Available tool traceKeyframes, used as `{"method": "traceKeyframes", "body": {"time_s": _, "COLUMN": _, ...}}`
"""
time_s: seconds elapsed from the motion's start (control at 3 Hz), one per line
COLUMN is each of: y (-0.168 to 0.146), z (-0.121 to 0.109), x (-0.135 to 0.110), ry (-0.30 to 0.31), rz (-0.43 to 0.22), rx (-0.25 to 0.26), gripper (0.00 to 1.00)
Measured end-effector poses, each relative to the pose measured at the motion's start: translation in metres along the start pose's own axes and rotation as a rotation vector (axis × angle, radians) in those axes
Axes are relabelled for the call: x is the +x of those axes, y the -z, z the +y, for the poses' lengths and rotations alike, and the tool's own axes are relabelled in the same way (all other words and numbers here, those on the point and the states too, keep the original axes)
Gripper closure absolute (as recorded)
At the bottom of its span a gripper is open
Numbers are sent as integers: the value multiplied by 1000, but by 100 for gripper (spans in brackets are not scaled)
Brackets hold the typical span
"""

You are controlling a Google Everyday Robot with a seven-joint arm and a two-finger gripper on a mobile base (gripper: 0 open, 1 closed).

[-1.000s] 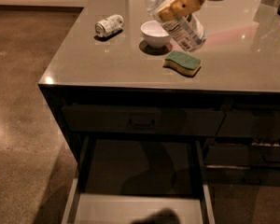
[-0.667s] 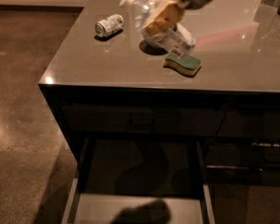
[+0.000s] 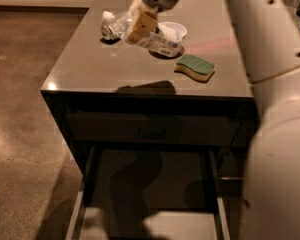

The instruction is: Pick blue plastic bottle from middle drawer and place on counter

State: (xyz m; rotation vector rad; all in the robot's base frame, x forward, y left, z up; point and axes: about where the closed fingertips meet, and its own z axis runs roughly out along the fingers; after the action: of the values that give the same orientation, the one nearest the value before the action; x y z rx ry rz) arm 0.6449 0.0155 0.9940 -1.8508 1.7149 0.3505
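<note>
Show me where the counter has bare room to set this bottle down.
The widest bare patch is the front-left of the counter, bordered by its front edge, its left edge, the can and the sponge. It is crowded mid-counter, where the bowl, can and sponge sit close near the gripper holding the blue plastic bottle.

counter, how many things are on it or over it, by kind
bottle: 1, the blue plastic bottle, held by the gripper over the counter, next to the bowl
can: 1, crushed
bowl: 1, white
sponge: 1, green and yellow
total: 4
</note>
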Motion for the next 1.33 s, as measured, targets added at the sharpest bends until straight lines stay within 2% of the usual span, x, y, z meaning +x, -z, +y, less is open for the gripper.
{"method": "traceKeyframes", "body": {"time_s": 0.33, "y": -38, "z": -23, "x": -8, "ry": 52, "rz": 72, "rx": -6, "gripper": 59}}
{"method": "traceKeyframes", "body": {"time_s": 0.67, "y": -78, "z": -30, "x": -3, "ry": 82, "rz": 131, "rx": -45, "gripper": 35}}
{"method": "traceKeyframes", "body": {"time_s": 1.0, "y": -109, "z": -26, "x": 7, "ry": 99, "rz": 181, "rx": -98, "gripper": 12}}
{"method": "traceKeyframes", "body": {"time_s": 1.33, "y": -124, "z": -22, "x": 7, "ry": 122, "rz": 209, "rx": -126, "gripper": 0}}
